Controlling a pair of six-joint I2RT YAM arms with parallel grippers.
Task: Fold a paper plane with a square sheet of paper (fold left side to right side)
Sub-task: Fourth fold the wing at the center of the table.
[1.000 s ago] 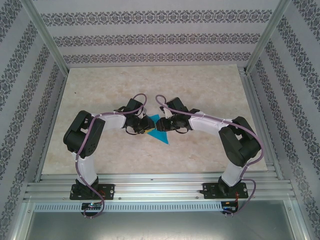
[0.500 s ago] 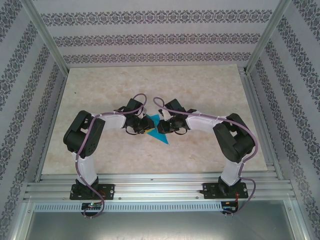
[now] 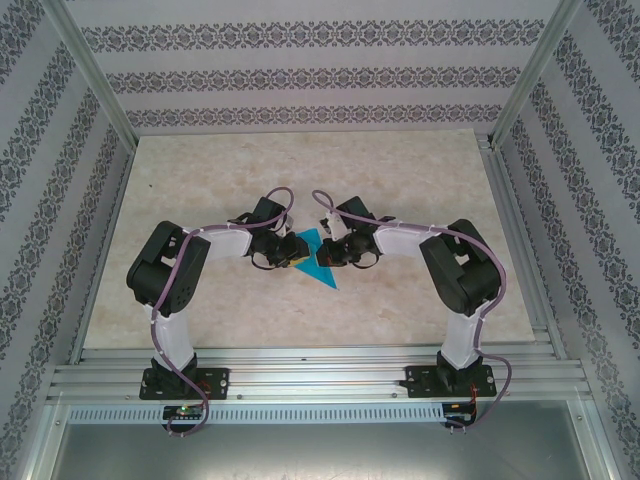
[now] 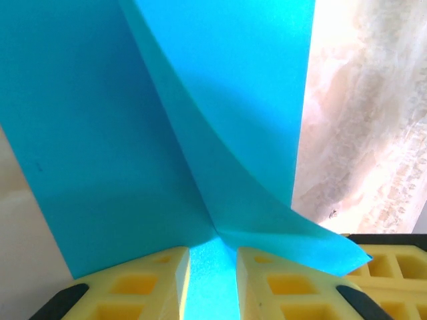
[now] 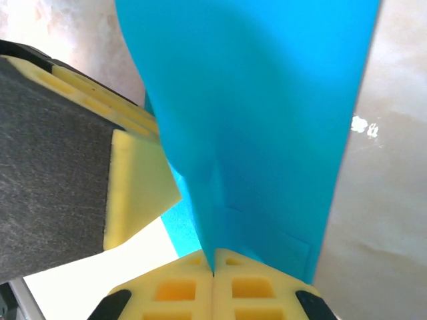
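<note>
Patterned wallpaper panels [image 3: 300,80] close your cell on three sides, and aluminium frame rails [image 3: 320,372] run along the near edge of the marbled tabletop [image 3: 300,170].

Arms: the left arm [image 3: 172,290] comes up from the tabletop's near-left edge and the right arm [image 3: 462,280] from its near-right edge. Both are bent inward toward the tabletop's centre.

Workpiece: the blue paper sheet [image 3: 324,272] sits at about the tabletop's centre, slightly to the near side. From above you see it as a triangle with its tip toward the tabletop's near edge.

Grippers: the left gripper [image 3: 290,252] is just left of the tabletop's centre and the right gripper [image 3: 328,250] just right of it. The two almost meet over the sheet.

Left wrist view: one layer of the sheet lies flat on the tabletop. A second flap lifts off a crease and curves upward. The left gripper's yellow fingers [image 4: 147,283] stand a narrow gap apart, with blue paper showing in the gap. You cannot tell whether they press on it. A corner of the flap drapes over another yellow fingertip [image 4: 390,261] at the lower right.

Right wrist view: the right gripper's jaws are closed tight together, pinching the sheet's edge, and the paper stands up from the pinch. A yellow finger with a grey textured face [image 5: 53,167] sits just beside the sheet.
</note>
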